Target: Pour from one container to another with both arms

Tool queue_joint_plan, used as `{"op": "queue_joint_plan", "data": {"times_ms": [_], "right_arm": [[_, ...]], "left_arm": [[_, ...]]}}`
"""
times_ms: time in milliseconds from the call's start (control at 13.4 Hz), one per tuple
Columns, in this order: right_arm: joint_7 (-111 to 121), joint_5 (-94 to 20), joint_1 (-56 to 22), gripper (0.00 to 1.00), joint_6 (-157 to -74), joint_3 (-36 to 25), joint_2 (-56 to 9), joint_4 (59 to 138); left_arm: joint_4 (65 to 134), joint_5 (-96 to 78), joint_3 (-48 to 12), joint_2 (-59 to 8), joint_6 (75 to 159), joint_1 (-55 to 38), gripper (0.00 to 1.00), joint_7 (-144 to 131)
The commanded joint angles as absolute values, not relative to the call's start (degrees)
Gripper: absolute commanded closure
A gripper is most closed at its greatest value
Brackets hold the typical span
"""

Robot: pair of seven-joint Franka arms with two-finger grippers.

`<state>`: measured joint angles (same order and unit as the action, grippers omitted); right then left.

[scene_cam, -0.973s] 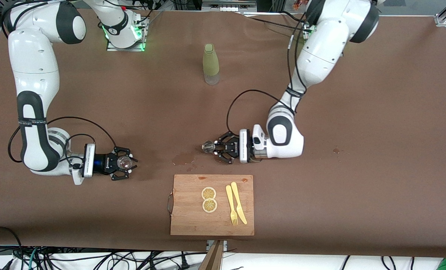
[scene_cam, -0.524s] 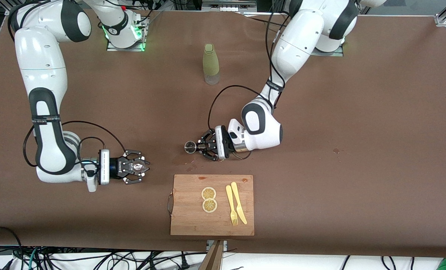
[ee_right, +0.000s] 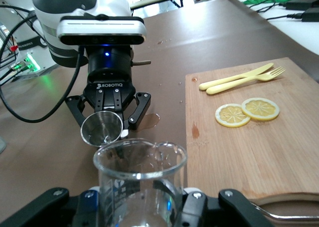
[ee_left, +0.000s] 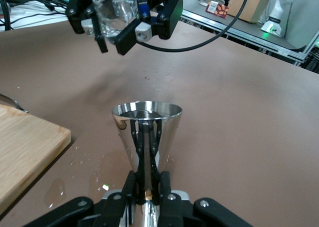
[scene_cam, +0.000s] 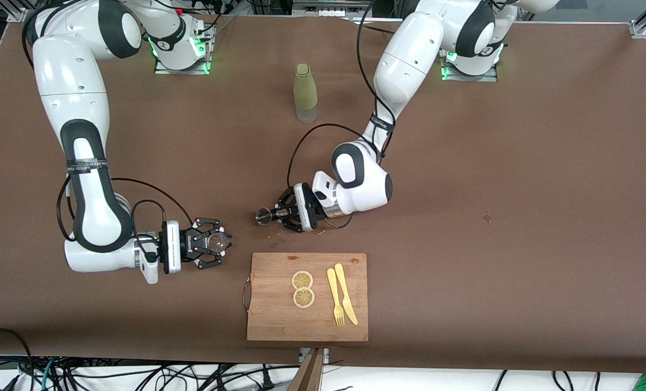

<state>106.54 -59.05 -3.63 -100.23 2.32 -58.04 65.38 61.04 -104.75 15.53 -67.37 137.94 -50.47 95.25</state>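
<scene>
A wooden cutting board (scene_cam: 279, 315) on the brown tabletop (scene_cam: 518, 244) carries two lemon slices (scene_cam: 303, 289) beside a yellow fork (scene_cam: 334, 298) and knife (scene_cam: 346, 295) (touching), with an olive-green bottle (scene_cam: 305, 92) standing farther from the front camera

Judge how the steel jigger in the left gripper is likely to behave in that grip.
The jigger looks rigid, polished steel, so probably slippery. The left gripper pinches its narrow waist, so it might pivot when tilted. Small and thin-walled, it is likely light.
</scene>
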Motion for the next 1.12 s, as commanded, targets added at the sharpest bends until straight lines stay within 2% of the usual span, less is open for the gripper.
{"op": "queue_joint_plan", "data": {"times_ms": [0, 449, 1048], "right_arm": [[103.5, -55.2, -4.1, 0.76, -100.5, 2.6, -58.5, 63.9], [99.7, -47.6, -5.7, 0.76, -99.8, 4.1, -58.4, 62.0], [95.2, -41.7, -5.8, 0.76, -92.2, 4.1, -58.1, 59.5]], "left_arm": [[57.2, -106.3, 17.2, -69.7, 139.8, -52.1, 1.00, 92.0], [55.2, -106.3, 18.3, -70.6, 141.3, -53.1, 1.00, 88.7], [52.2, -106.3, 19.8, -72.1, 142.9, -53.3, 1.00, 86.0]]}}
